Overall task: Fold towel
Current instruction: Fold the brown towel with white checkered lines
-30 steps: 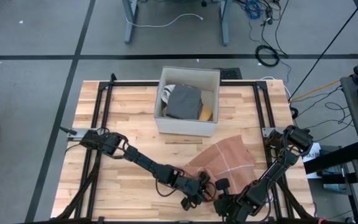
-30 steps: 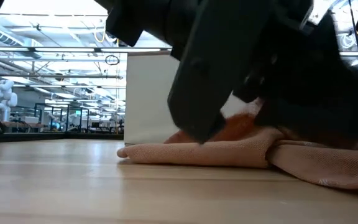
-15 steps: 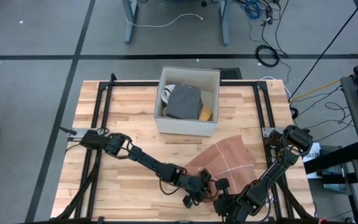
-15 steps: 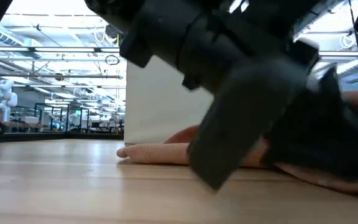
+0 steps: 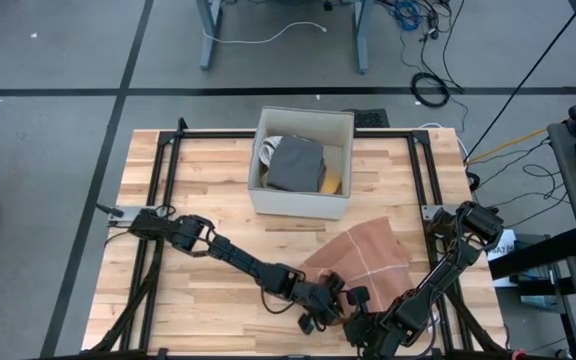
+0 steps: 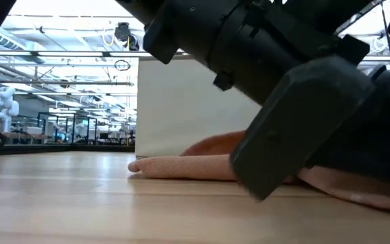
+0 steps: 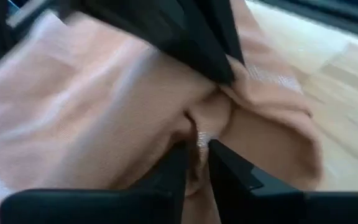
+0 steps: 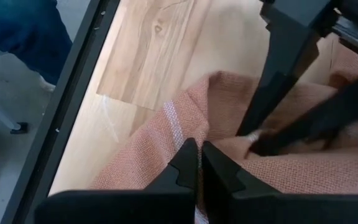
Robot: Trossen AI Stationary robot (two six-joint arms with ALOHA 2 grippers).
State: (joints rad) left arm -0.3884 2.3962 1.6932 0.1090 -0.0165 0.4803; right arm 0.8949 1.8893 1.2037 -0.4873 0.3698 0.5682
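Near edge, right of centre: we find the right gripper (image 5: 360,328), its fingers (image 8: 188,163) pressed together on a fold of the towel (image 5: 363,262) at the cloth's near corner. The wrist view shows the salmon weave with a pale stripe bunched between the tips.

Just to its left: we list the left gripper (image 5: 318,318), low on the same cloth. Its fingers (image 7: 180,163) stand nearly together with a pinch of towel between them.

Near right quarter of the table (image 5: 208,180): the towel, salmon-pink with pale grid lines, lies partly flat, its near edge rumpled under both grippers. In the low view we see its left edge resting on the wood, with the dark arm housing filling the foreground.

Centre, far half: a white box (image 5: 302,162), open-topped, holding a grey folded cloth (image 5: 296,165) and something yellow beside it.

Around the table: a black metal frame (image 5: 166,170), both arm bases mounted at left and right.

Beyond the far edge: grey floor, with cables (image 5: 429,88).
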